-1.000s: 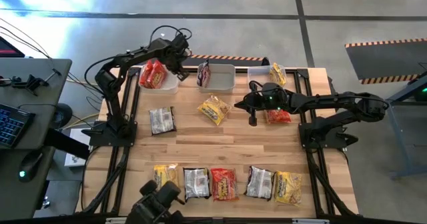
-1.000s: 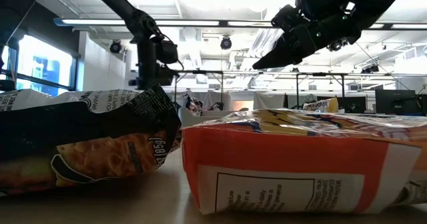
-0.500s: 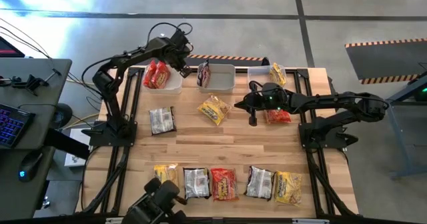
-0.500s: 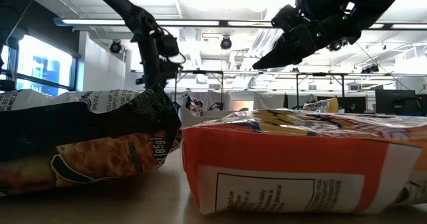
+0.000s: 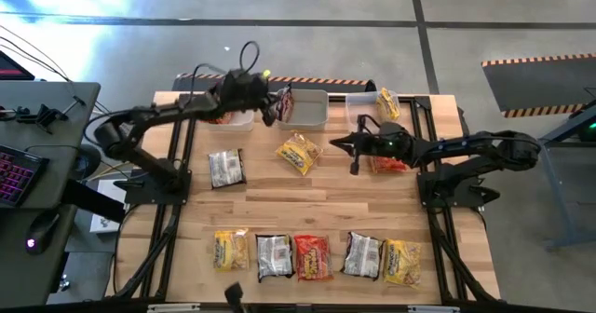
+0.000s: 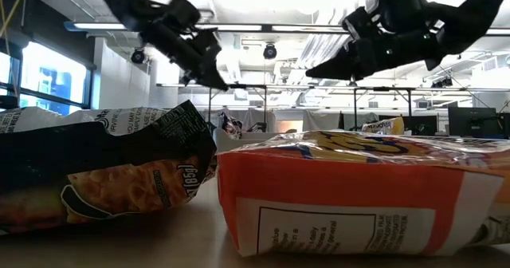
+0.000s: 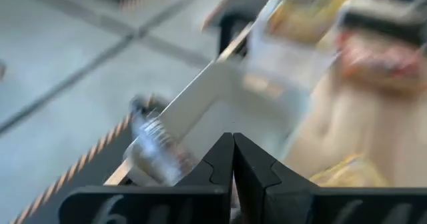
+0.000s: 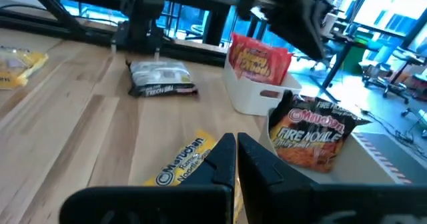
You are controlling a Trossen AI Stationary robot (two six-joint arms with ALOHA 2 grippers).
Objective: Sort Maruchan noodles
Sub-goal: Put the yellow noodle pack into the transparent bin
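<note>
Your two arms are dark, nearly black, built of slim jointed links on black frame bases bolted to the table's side edges. The left arm (image 5: 168, 117) trails thin looping cables at upper left of the high view. The right arm (image 5: 466, 148) shows small green lights (near its wrist).
</note>
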